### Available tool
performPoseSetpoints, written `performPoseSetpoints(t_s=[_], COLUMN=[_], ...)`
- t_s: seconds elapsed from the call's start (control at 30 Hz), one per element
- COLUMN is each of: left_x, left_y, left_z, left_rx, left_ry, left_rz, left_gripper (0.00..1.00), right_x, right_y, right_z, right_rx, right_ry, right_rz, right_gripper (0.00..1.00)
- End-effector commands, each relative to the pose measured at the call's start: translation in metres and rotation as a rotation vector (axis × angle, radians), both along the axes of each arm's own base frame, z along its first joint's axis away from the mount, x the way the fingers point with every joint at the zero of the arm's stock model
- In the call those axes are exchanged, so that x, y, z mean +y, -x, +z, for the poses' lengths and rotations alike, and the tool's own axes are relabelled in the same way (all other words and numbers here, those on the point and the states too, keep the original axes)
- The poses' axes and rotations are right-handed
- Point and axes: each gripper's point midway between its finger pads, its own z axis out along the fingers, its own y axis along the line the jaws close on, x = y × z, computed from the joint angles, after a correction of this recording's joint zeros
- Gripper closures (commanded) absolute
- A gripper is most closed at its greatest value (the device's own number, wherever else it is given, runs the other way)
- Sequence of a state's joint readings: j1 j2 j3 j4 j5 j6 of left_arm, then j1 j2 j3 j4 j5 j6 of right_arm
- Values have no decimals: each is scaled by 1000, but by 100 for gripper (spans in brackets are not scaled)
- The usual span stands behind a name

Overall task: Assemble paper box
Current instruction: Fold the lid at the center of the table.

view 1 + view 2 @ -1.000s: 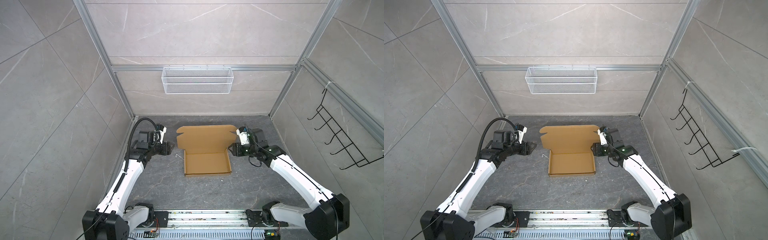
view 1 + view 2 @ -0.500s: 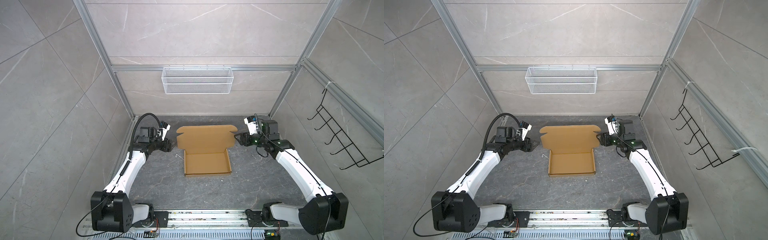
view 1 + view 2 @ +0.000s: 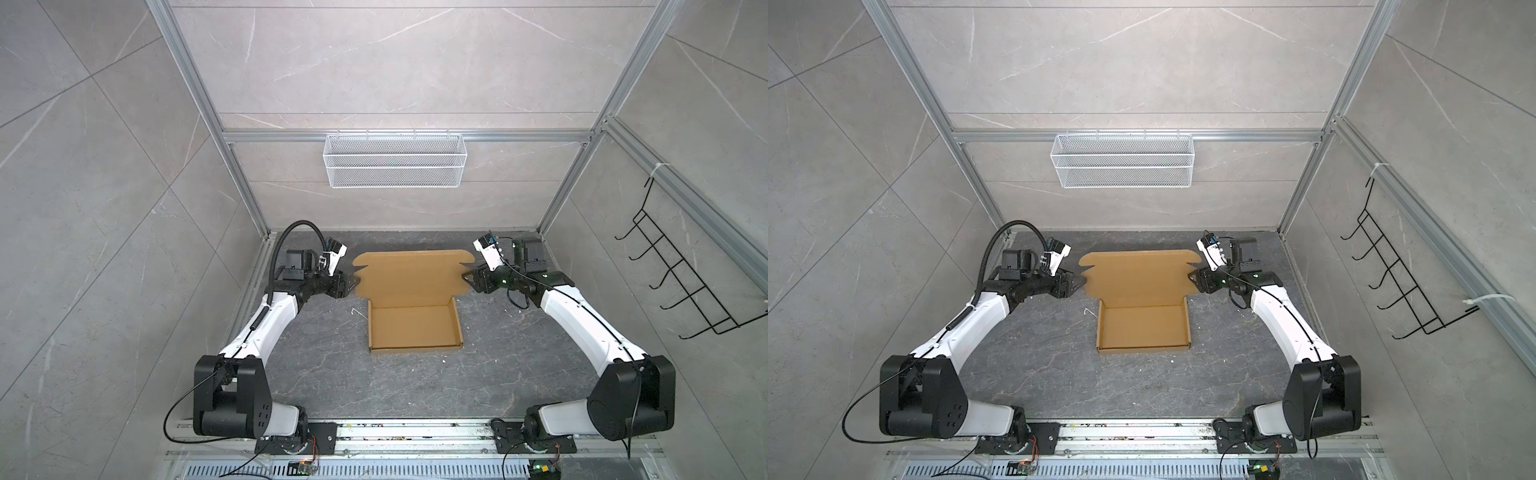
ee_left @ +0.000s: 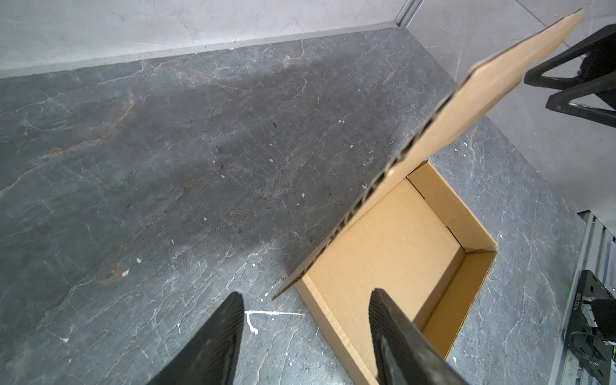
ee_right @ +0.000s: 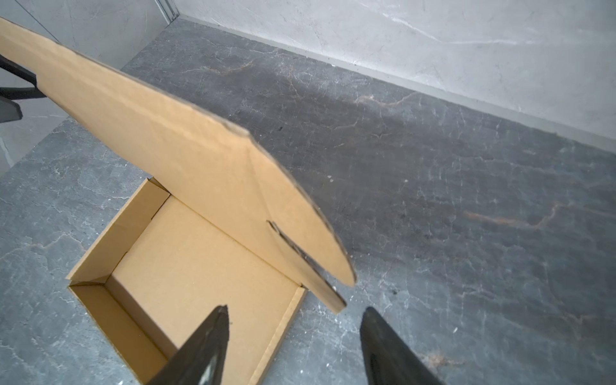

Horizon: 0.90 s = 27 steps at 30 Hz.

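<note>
Closing the lid is judged the step in hand. The left gripper stands with jaws apart, empty, beside the lid's left edge. The box sits at the middle of the table, walls up, lid raised and leaning back. The right gripper stands likewise apart and empty, beside the right ear. Risks: uneven pushes would twist the lid or slide the light box; unfolded ears would foul the walls; a hard pinch could crease the cardboard.

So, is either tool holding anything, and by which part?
Nothing is held: left tool and right tool are open beside the raised lid of the paper box, not clamping it.
</note>
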State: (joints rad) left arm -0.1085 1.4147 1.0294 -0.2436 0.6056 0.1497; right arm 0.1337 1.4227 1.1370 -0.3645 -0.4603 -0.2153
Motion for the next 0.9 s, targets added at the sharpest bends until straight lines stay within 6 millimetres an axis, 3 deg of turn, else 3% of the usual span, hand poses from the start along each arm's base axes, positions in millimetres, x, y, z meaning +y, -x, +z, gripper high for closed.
performPoseSetpoints(t_s=[0.0, 0.43, 0.87], left_x=[-5, -10, -29], left_y=[-5, -13, -19], left_z=[4, -6, -8], left_rx=[-44, -53, -95], left_ry=[29, 58, 81], left_rz=[-27, -34, -50], left_gripper=[38, 46, 49], right_x=[2, 18, 16], right_y=[-12, -10, -9], right_z=[-2, -27, -28], right_rx=[-42, 22, 20], right_ry=[-18, -102, -113], right_rz=[38, 120, 85], right_gripper=[34, 40, 54])
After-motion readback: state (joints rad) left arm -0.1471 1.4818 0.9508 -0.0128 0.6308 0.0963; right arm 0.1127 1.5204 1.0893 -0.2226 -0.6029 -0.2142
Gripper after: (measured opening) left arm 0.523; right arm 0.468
